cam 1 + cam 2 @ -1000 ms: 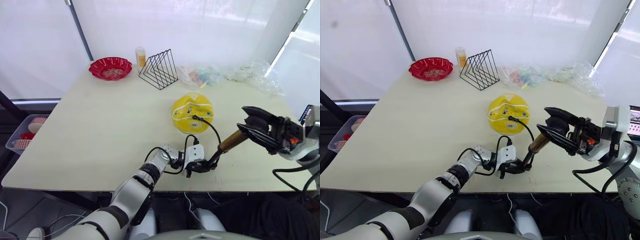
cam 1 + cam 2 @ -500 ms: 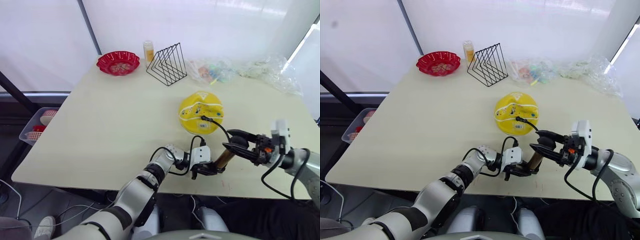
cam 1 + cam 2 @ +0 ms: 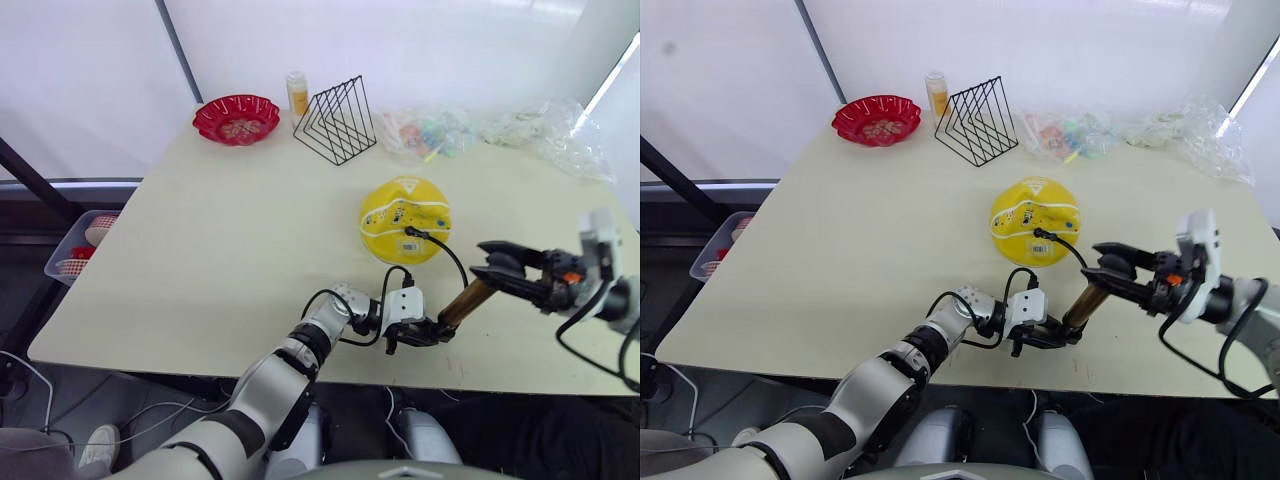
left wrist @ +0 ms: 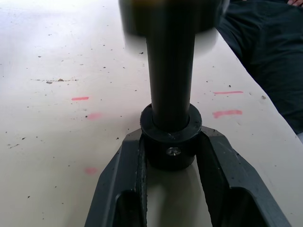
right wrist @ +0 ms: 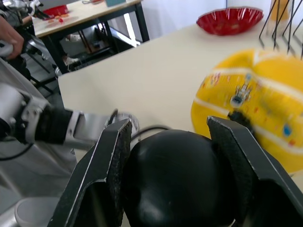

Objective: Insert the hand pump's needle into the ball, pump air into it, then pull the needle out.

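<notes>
the hand pump [image 3: 464, 301] sits near the front edge of the bench [image 3: 200, 260], its long axis slanting up from a low black end cap on the robot's left side to the round black handle higher up on the right. the gold-bronze barrel points from the left gripper [image 3: 425, 332] toward the right gripper [image 3: 495, 270]. in the left wrist view the left gripper's fingers [image 4: 123, 175] are clenched on the black end cap at the pump's lower end, one finger on each side of it. the right gripper's fingers [image 5: 113, 156] sit on either side of the round handle, and seem to be grasping it, though contact on both sides is hard to confirm. the thin black hose [image 3: 445, 255] arcs from the lower end of the pump up and over to the yellow ball [image 3: 405, 205], which rests on the bench just behind the pump. the needle [image 3: 410, 232] fitting meets the ball's near face; the pin itself is too small to make out. farther back stand a red bowl [image 3: 236, 118], a black wire rack [image 3: 334, 120] and a small bottle [image 3: 296, 88].
</notes>
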Motion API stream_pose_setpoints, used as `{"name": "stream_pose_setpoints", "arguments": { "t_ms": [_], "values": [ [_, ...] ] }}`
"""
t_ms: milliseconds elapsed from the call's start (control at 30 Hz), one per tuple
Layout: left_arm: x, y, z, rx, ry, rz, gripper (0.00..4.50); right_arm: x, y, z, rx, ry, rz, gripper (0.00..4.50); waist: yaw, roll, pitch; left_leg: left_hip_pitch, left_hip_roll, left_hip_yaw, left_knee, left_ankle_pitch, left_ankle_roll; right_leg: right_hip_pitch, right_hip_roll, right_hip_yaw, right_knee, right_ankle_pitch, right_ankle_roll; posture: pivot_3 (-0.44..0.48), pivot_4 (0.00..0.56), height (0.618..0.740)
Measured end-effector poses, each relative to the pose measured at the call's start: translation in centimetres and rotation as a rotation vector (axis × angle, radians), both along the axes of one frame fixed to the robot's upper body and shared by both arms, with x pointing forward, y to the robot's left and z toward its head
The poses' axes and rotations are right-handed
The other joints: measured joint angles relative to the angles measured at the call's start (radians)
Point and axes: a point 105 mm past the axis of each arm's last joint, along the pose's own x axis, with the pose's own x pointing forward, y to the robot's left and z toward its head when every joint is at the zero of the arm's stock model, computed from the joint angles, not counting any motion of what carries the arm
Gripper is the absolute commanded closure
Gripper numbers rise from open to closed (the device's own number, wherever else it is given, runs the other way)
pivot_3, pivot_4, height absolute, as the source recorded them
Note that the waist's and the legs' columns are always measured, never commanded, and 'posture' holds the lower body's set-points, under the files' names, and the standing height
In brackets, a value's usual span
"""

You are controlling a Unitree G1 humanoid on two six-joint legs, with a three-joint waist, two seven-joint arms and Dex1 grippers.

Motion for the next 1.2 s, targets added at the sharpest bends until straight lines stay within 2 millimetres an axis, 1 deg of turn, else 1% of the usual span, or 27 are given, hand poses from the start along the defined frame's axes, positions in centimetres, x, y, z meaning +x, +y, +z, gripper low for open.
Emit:
{"name": "stream_pose_setpoints", "arguments": {
  "t_ms": [67,100,133,233,333,533,600,667,800,867,900,967,1000,1067,1100,1200],
  "values": [
    [0.0,0.0,0.0,0.0,0.0,0.0,3.5,-0.2,-0.3,2.2,0.011,-0.019,0.007,2.45,0.0,-0.001,0.001,0.0,0.0,0.0,0.0,0.0,0.0,0.0,0.001,0.0,0.0,0.0,0.0,0.0,0.15,0.737],
    [0.0,0.0,0.0,0.0,0.0,0.0,3.5,-0.3,-0.3,2.6,0.011,-0.026,0.007,2.45,0.0,-0.001,0.002,0.0,0.0,0.0,0.0,0.0,0.0,0.0,0.001,0.0,0.0,0.0,0.0,0.0,0.15,0.737],
    [0.0,0.0,0.0,0.0,0.0,0.001,3.5,-0.4,-0.5,3.7,0.013,-0.031,0.009,2.45,0.0,-0.001,0.002,0.0,0.0,0.0,0.0,0.0,0.0,0.0,0.001,0.0,0.0,0.0,0.0,0.0,0.15,0.737],
    [0.0,0.0,0.0,-0.002,0.001,0.002,3.5,-0.7,-0.7,5.7,0.022,-0.042,0.005,2.45,0.0,-0.001,0.003,0.0,0.0,0.0,0.0,0.0,0.0,0.0,0.001,0.0,0.0,0.0,0.0,0.0,0.15,0.737],
    [0.0,0.0,0.1,-0.003,0.0,0.001,3.5,-0.6,-0.8,5.8,0.015,-0.005,-0.007,2.45,0.0,-0.002,0.004,0.0,0.0,0.0,0.0,0.0,0.0,0.0,0.001,0.0,0.0,0.0,0.0,0.0,0.15,0.737],
    [0.0,0.1,-0.1,-0.001,0.002,0.003,3.5,-0.9,-0.6,5.4,0.004,0.028,-0.001,2.45,0.0,-0.002,0.004,0.0,0.0,0.0,0.0,0.0,0.0,0.0,0.002,0.0,0.001,0.0,0.001,0.0,0.15,0.737],
    [0.0,0.2,-0.2,0.004,0.003,0.005,3.5,-1.1,-0.4,4.6,0.016,0.022,0.002,2.45,0.0,-0.005,0.002,0.002,0.001,-0.001,0.0,0.0,0.0,0.002,0.006,0.0,0.001,0.0,0.001,0.0,0.15,0.737],
    [0.0,0.2,-0.2,0.008,0.001,0.009,3.5,-1.1,0.1,3.5,0.024,0.024,0.013,2.45,-0.001,-0.006,0.001,0.003,0.001,-0.001,0.001,0.0,0.0,0.003,0.007,0.0,0.001,0.0,0.001,0.0,0.15,0.737],
    [0.1,0.4,-0.5,0.018,0.002,0.019,3.5,-1.1,1.1,0.5,-0.002,0.037,0.027,2.45,-0.002,-0.013,-0.006,0.005,0.002,-0.003,0.002,0.0,0.0,0.005,0.007,-0.001,0.002,0.0,0.001,0.0,0.15,0.737],
    [0.0,0.4,-0.6,0.02,0.003,0.019,3.5,-1.0,1.4,-0.8,-0.028,0.044,0.03,2.45,-0.003,-0.014,-0.007,0.005,0.002,-0.003,0.003,0.0,0.0,0.006,0.006,-0.001,0.002,0.0,0.001,0.0,0.15,0.737],
    [0.0,0.5,-0.7,0.022,0.004,0.019,3.5,-0.9,1.7,-1.9,-0.049,0.05,0.034,2.45,-0.003,-0.015,-0.009,0.005,0.002,-0.004,0.004,0.0,0.0,0.006,0.006,-0.002,0.002,0.0,0.001,0.0,0.15,0.737],
    [0.0,0.5,-0.7,0.023,0.004,0.019,3.5,-0.8,1.8,-2.8,-0.07,0.064,0.035,2.45,-0.003,-0.014,-0.01,0.005,0.003,-0.004,0.004,0.0,0.0,0.006,0.004,-0.002,0.002,0.0,0.0,0.0,0.15,0.737],
    [0.0,0.6,-0.8,0.027,0.008,0.02,3.5,-0.4,2.3,-4.6,-0.098,0.065,0.043,2.45,-0.003,-0.018,-0.013,0.005,0.003,-0.005,0.004,0.0,0.0,0.006,0.005,-0.003,0.002,0.0,0.0,0.0,0.15,0.737],
    [0.0,0.6,-0.8,0.027,0.008,0.02,3.5,-0.2,2.8,-5.8,-0.109,0.061,0.052,2.45,-0.003,-0.017,-0.014,0.005,0.003,-0.005,0.004,0.0,0.0,0.006,0.005,-0.003,0.002,0.0,0.0,0.0,0.15,0.737],
    [0.0,0.6,-0.8,0.027,0.008,0.021,3.5,-0.2,3.0,-6.8,-0.138,0.064,0.06,2.45,-0.003,-0.017,-0.014,0.005,0.003,-0.005,0.004,0.0,0.0,0.006,0.004,-0.003,0.002,0.0,0.0,0.0,0.15,0.737],
    [0.0,0.5,-0.8,0.027,0.008,0.019,3.5,0.0,3.0,-7.8,-0.142,0.078,0.05,2.45,-0.003,-0.017,-0.014,0.005,0.003,-0.005,0.005,0.0,0.0,0.006,0.005,-0.003,0.002,0.0,0.0,0.0,0.15,0.737]
  ]
}}
